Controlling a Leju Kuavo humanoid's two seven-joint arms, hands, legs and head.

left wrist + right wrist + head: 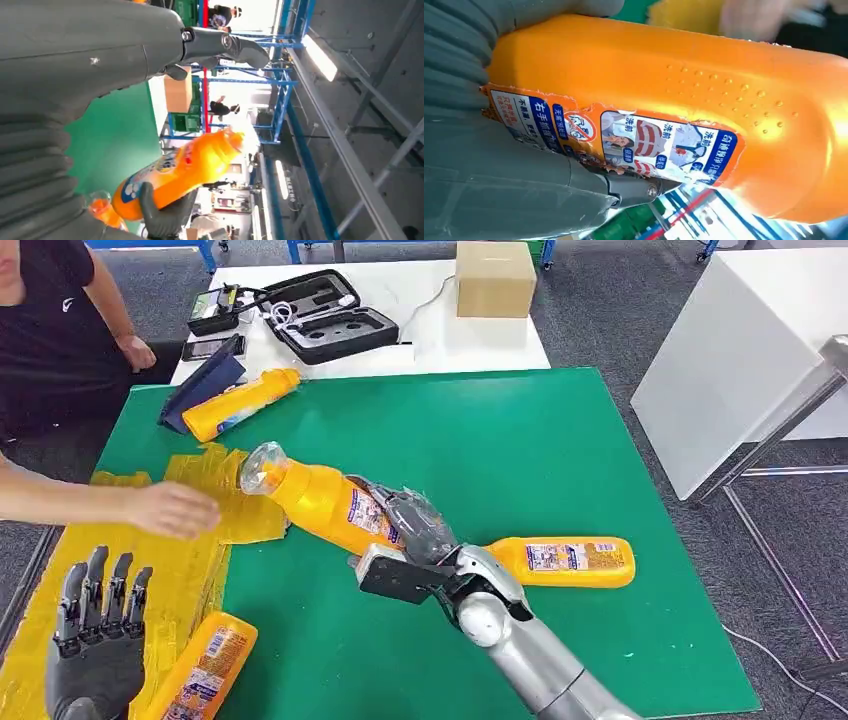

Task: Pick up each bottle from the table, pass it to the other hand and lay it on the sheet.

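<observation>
Right hand (415, 525) clamps one bottle (320, 500) aloft; left hand (97, 635), fingers apart, awaits handover; three bottles remain unplaced.

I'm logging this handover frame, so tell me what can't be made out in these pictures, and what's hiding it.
- Held bottle: its base is hidden in the head view by the right hand; its cap end is cut off in the right wrist view.
- Its label: print too small to read in the head view.
- Bottle by the left hand: cut off by the head view's bottom edge.
- Person's hand: blurred over the yellow sheet.
- Left hand: wrist cut off.
</observation>
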